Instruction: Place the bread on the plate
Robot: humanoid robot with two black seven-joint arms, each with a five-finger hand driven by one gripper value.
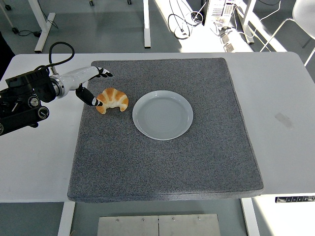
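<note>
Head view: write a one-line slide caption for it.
Left hand, fingers open, reaches the croissant lying on the grey mat beside the empty white plate.

Glossy plate (smooth) on coarse felt mat.

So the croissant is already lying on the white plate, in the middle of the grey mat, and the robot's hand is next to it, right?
Not quite. In the head view the croissant lies on the grey mat, left of the white plate and apart from it; the plate holds nothing. The rest is right: the left hand is beside the croissant, its thumb tip at the croissant's left end.
</note>
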